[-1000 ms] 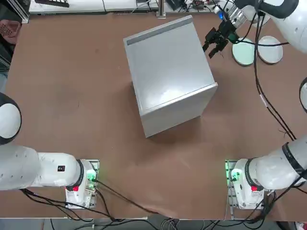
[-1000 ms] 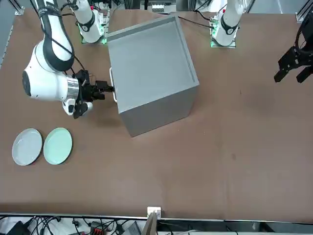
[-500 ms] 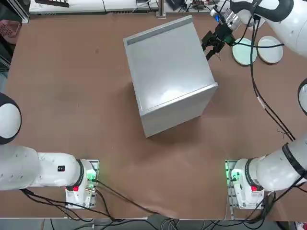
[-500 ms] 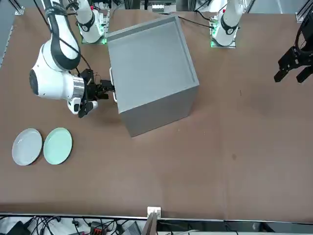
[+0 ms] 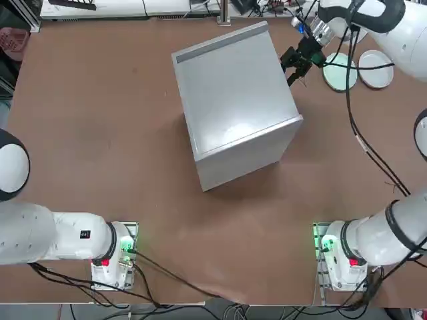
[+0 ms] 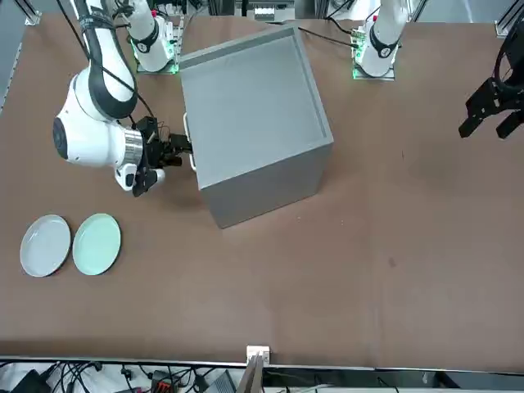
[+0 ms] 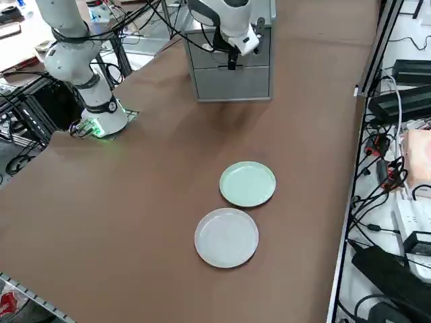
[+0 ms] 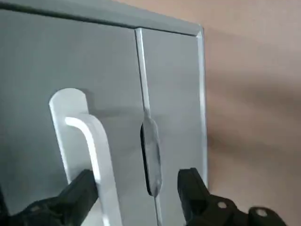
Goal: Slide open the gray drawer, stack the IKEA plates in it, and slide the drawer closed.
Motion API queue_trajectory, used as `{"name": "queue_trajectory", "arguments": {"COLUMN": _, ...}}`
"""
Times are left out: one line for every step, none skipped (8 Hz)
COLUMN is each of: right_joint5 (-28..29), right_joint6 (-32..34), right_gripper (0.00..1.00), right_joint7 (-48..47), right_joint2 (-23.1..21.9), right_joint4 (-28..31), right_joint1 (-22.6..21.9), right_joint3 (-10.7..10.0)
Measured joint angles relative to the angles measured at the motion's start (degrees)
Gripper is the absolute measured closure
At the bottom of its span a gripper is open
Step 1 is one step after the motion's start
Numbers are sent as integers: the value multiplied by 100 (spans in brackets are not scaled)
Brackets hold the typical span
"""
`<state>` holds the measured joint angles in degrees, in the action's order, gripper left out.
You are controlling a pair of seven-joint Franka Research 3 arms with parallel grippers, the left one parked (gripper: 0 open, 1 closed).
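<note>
- The right hand (image 6: 173, 152) has barely moved at the front face of the cabinet (image 5: 233, 103) over the last second; it now sits level with the drawer handle (image 8: 89, 141).
- The hand's jaws stand wide and hold nothing. In the wrist view, one fingertip (image 8: 80, 190) lies beside the pale bar handle and the other fingertip (image 8: 190, 186) lies past it, so the handle sits roughly between them; contact cannot be confirmed.
- The gray drawer (image 7: 232, 55) is fully shut, its front panel flush with the cabinet.
- The IKEA plates rest on the bench (image 6: 286, 286), just beside each other and well apart from the cabinet: the mint green plate (image 6: 97, 243) nearer the cabinet, the white plate (image 6: 45, 245) beyond it. Neither has moved.
- Judgement: the approach is almost complete, and the task stands at its first step. The next move calls for closing on the handle and pulling straight out along the drawer's travel.
- Risk: an off-axis pull may drag the whole cabinet across the bench.
</note>
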<state>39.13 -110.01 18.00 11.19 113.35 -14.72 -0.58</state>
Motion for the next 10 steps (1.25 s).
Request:
{"name": "queue_trajectory", "arguments": {"right_joint5": -82, "right_joint6": -23, "right_gripper": 0, "right_joint7": 2, "right_joint2": 3, "right_joint4": 0, "right_joint1": -29, "right_joint3": 0}}
{"name": "queue_trajectory", "arguments": {"right_joint5": -164, "right_joint6": -40, "right_gripper": 0, "right_joint7": 2, "right_joint2": 1, "right_joint4": -2, "right_joint1": -54, "right_joint3": 3}}
{"name": "queue_trajectory", "arguments": {"right_joint5": -197, "right_joint6": -49, "right_gripper": 0, "right_joint7": 46, "right_joint2": 1, "right_joint4": -2, "right_joint1": -60, "right_joint3": 3}}
{"name": "queue_trajectory", "arguments": {"right_joint5": -200, "right_joint6": -54, "right_gripper": 0, "right_joint7": 135, "right_joint2": 3, "right_joint4": -2, "right_joint1": -57, "right_joint3": -7}}
{"name": "queue_trajectory", "arguments": {"right_joint5": -196, "right_joint6": -53, "right_gripper": 0, "right_joint7": 254, "right_joint2": 6, "right_joint4": -2, "right_joint1": -40, "right_joint3": -19}}
{"name": "queue_trajectory", "arguments": {"right_joint5": -197, "right_joint6": -49, "right_gripper": 0, "right_joint7": 387, "right_joint2": 10, "right_joint4": -2, "right_joint1": 19, "right_joint3": -26}}
{"name": "queue_trajectory", "arguments": {"right_joint5": -217, "right_joint6": -43, "right_gripper": 0, "right_joint7": 553, "right_joint2": 30, "right_joint4": 2, "right_joint1": 139, "right_joint3": -50}}
{"name": "queue_trajectory", "arguments": {"right_joint5": -268, "right_joint6": -35, "right_gripper": 0, "right_joint7": 705, "right_joint2": 71, "right_joint4": 22, "right_joint1": 292, "right_joint3": -88}}
{"name": "queue_trajectory", "arguments": {"right_joint5": -269, "right_joint6": 18, "right_gripper": 0, "right_joint7": 830, "right_joint2": 110, "right_joint4": 15, "right_joint1": 449, "right_joint3": -109}}
{"name": "queue_trajectory", "arguments": {"right_joint5": -316, "right_joint6": 59, "right_gripper": 0, "right_joint7": 918, "right_joint2": 109, "right_joint4": 12, "right_joint1": 573, "right_joint3": -115}}
